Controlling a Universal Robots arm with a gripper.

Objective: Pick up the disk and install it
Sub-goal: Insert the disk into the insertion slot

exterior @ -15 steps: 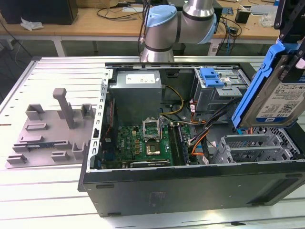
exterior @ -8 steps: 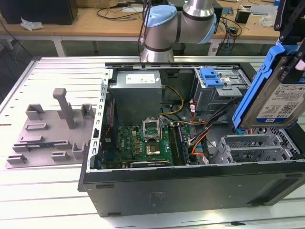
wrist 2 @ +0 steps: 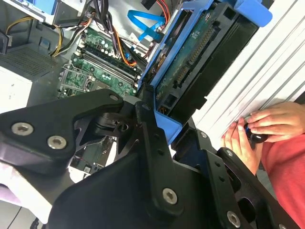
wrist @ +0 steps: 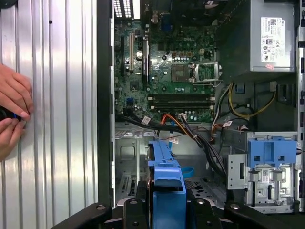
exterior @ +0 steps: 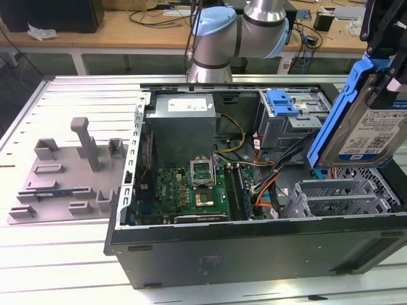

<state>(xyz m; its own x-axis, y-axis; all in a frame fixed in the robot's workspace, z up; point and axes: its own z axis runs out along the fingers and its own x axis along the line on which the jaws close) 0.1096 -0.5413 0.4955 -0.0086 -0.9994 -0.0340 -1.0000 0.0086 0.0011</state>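
Exterior view layout: the slatted metal table (exterior: pixel 57 260) carries the open computer case (exterior: pixel 254 251) across the centre and right of the frame. A grey fixture plate (exterior: pixel 70 178) lies at the left. The robot arm (exterior: pixel 235 32) enters at the upper centre.

Case contents:
- The power supply (exterior: pixel 184 117) sits at the upper centre.
- The motherboard (exterior: pixel 191 190) lies directly below it.
- A cable bundle (exterior: pixel 267 171) runs toward the right.
- The metal drive cage (exterior: pixel 299 127) stands at the upper right, with a blue tray (exterior: pixel 283 101) fixed on top.

Task object: the disk (exterior: pixel 372 121) hangs at the upper right of the frame. It is tilted on edge with its label toward the camera, above the right-hand part of the case. It is seated in no bay, and no contact with the case is visible.

Tool state: the gripper (wrist: pixel 167 205) is clamped narrowly on the disk's blue bracket, with one finger on each side, as both wrist views show.

Step in hand: the pick-up appears complete, and the disk is being carried over the case for installation. As a judgement, installation calls for squaring the bracket to its receiving bay and keeping clear of the cable bundle. Which bay receives the disk cannot be determined.

A person's hands (wrist: pixel 12 114) rest on the table well away from the case wall, closed on a small dark object.
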